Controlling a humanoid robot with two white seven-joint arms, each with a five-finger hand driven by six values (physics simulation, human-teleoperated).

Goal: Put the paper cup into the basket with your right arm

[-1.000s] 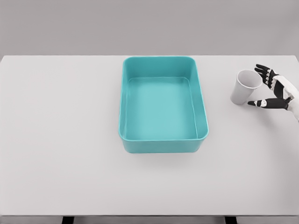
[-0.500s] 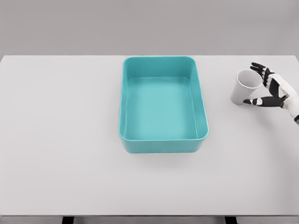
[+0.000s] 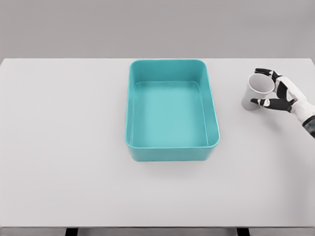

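The white paper cup [image 3: 251,94] stands on the table to the right of the teal basket [image 3: 170,153], leaning a little. My right hand [image 3: 257,87] comes in from the right edge and wraps the cup. Its fingers [image 3: 264,72] lie on the far side of the rim and the thumb lies across the near side low down. The cup still rests on the table. The basket has nothing in it. My left arm does not show.
The grey table [image 3: 64,147] spans the whole view, with its front edge near the bottom of the picture. About a cup's width of table separates the cup from the basket's right wall.
My right hand has moved left and its fingers and thumb have come together around the cup. The cup has shifted slightly left.
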